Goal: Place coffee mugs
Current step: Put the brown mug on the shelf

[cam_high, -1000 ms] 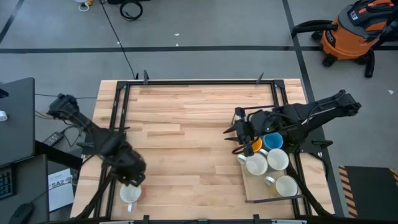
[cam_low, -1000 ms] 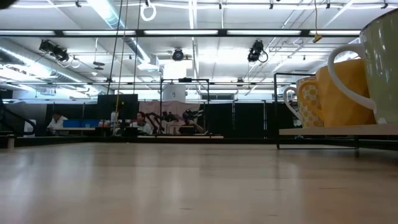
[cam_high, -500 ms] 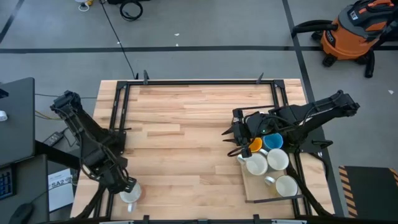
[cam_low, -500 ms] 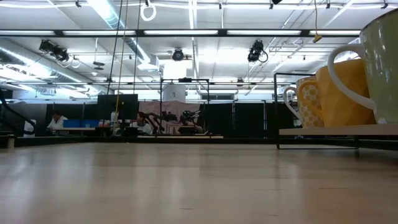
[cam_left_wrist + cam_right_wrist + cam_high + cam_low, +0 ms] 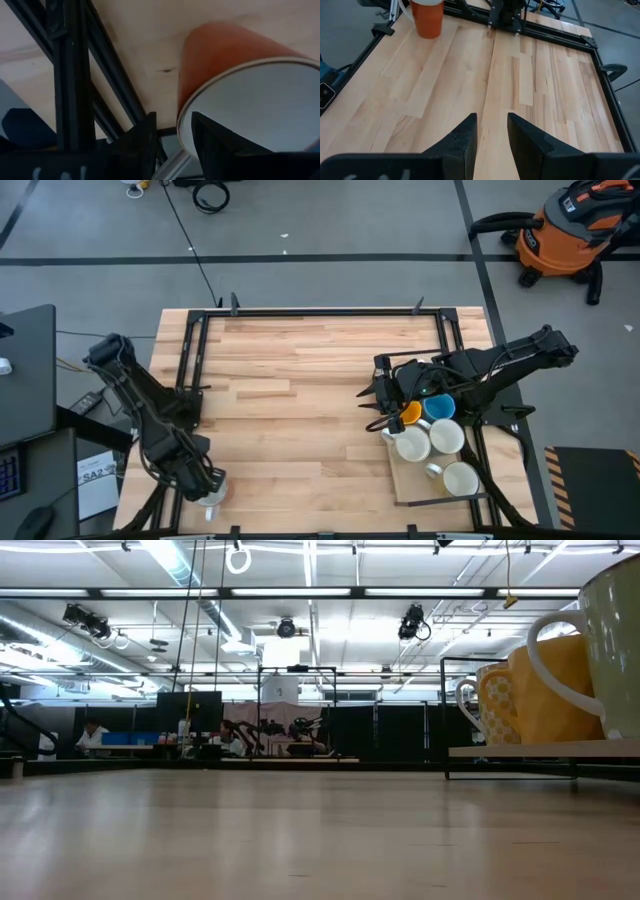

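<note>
An orange mug with a white inside (image 5: 212, 500) (image 5: 426, 17) stands upright on its base at the table's near left corner. My left gripper (image 5: 203, 485) (image 5: 174, 135) hangs over it, pointing steeply down and open. One finger (image 5: 210, 142) is over the white inside, the other (image 5: 142, 137) is outside the wall, and the rim (image 5: 181, 122) lies in the gap. Several more mugs, among them a yellow-orange one (image 5: 410, 415), a blue one (image 5: 438, 407) and a white one (image 5: 447, 437), stand on a board (image 5: 410, 485) at the right. My right gripper (image 5: 372, 406) (image 5: 492, 130) hovers open and holds nothing, left of those mugs. My left gripper comes at the orange mug's rim (image 5: 181, 122) from above, one finger inside and one outside. The gap is wider than the wall, and I cannot tell whether either finger touches it. The mug stands on the table.
A black metal frame (image 5: 190, 370) (image 5: 70, 75) runs along the table's edges, close beside the orange mug. The wooden middle of the table (image 5: 300, 410) is bare. In the low view the mugs on the raised board (image 5: 550, 690) fill the right side.
My left gripper has gone toward the table's near left corner and down over the orange mug, rolling at the wrist as it went. The mug has stayed where it stood.
</note>
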You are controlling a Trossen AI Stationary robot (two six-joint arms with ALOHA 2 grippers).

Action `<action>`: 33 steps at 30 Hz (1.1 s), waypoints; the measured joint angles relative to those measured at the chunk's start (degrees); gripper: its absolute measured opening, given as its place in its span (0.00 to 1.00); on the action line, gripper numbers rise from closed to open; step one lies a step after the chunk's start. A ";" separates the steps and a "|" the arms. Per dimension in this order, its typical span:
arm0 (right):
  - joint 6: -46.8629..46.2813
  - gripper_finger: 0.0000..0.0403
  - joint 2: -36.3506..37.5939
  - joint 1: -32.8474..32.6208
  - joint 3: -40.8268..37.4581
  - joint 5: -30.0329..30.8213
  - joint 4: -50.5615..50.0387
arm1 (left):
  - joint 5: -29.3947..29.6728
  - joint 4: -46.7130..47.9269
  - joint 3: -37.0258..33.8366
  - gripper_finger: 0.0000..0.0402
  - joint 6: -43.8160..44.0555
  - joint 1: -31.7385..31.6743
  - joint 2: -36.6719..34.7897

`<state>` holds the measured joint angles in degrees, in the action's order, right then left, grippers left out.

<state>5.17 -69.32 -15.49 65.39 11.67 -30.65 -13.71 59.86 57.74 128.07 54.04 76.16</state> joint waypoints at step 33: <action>-0.02 0.28 0.04 0.00 0.00 0.08 0.00 | 8.83 0.60 1.17 0.08 -46.21 -17.84 8.31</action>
<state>5.15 -69.28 -15.49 65.39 11.75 -30.65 -4.88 60.45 58.90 81.86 36.20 84.47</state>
